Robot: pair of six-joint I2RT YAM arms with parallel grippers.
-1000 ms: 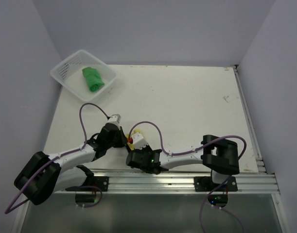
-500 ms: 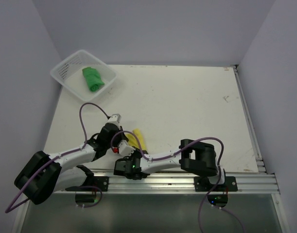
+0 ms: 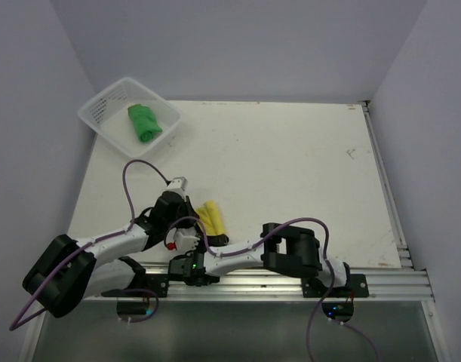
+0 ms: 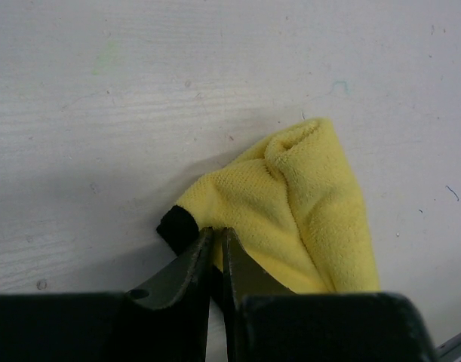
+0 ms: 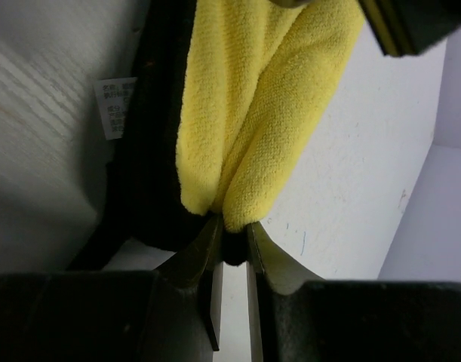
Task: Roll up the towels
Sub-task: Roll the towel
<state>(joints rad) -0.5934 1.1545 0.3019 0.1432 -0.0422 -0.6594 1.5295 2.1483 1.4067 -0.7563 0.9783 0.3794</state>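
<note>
The yellow towel lies near the table's front edge, folded lengthways into a narrow double ridge, with its black reverse face showing beside it. My left gripper is shut on the towel's edge next to a black corner. My right gripper is shut on the near end of the fold, with black cloth between its jaws. The green towel lies rolled in the white mesh basket at the far left.
A white care label sticks out from the towel's black side. Both arms lie low and close together along the table's front rail. Walls enclose the table on three sides.
My right arm has swung left and back toward the front rail, still holding the towel's end. The yellow towel now shows as a longer folded strip. The left arm has hardly moved.
</note>
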